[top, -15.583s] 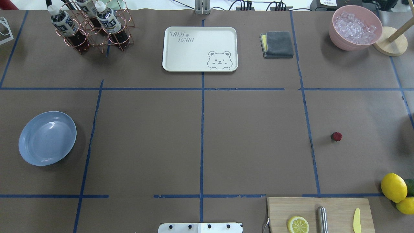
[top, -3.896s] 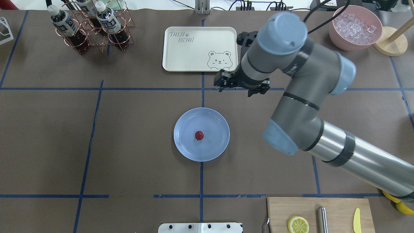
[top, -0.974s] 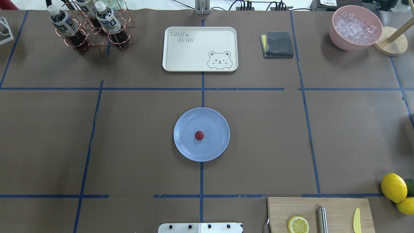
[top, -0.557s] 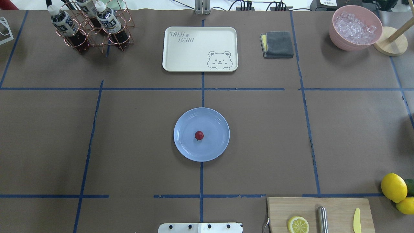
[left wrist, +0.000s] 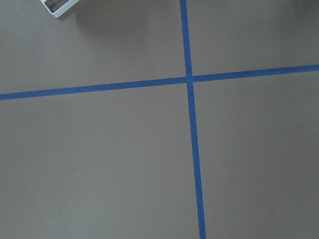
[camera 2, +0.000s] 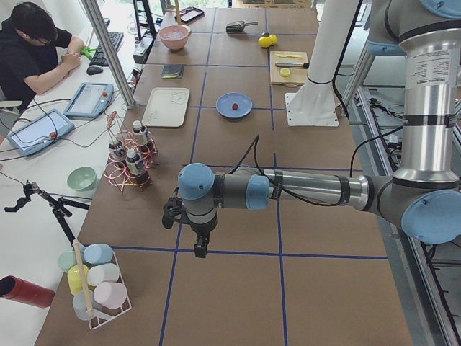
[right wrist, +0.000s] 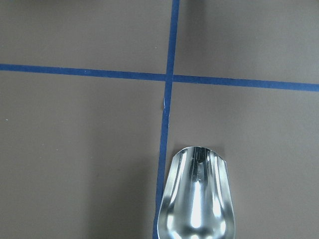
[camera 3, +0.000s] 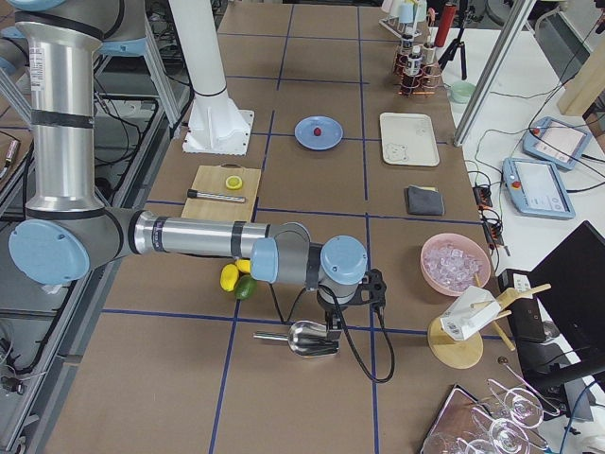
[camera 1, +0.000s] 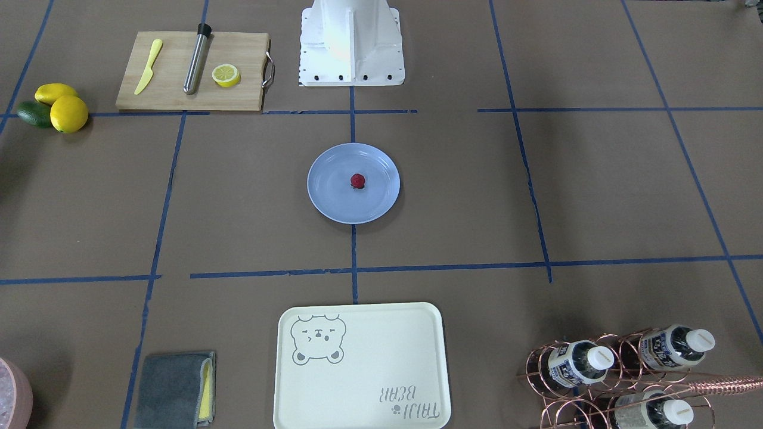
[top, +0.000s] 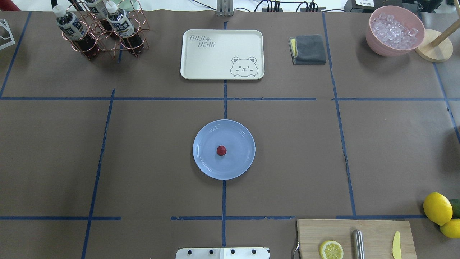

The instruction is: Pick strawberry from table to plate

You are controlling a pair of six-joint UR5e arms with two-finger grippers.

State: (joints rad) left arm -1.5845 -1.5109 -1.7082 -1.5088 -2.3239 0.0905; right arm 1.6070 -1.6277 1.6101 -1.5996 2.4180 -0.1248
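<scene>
The small dark-red strawberry (top: 221,150) lies in the middle of the light-blue plate (top: 203,163), which sits at the centre of the brown table (top: 151,151) on a blue tape line. The front-facing view shows the same: the strawberry (camera 1: 357,181) rests on the plate (camera 1: 325,199). Neither arm shows in the overhead or front-facing view. My left gripper (camera 2: 201,247) hangs over the table's near end in the exterior left view, far from the plate. My right gripper (camera 3: 333,330) hangs at the opposite end. I cannot tell whether either is open or shut.
A cream bear tray (top: 222,54), a copper bottle rack (top: 102,30), a grey cloth (top: 308,49) and a pink ice bowl (top: 394,30) line the far edge. A cutting board (top: 355,239) with a lemon half, and lemons (top: 437,208), sit near right. A metal scoop (right wrist: 197,199) lies under the right wrist.
Nothing has moved in the last second. Since the oldest frame the plate went from the left to the centre and the strawberry from the table onto it.
</scene>
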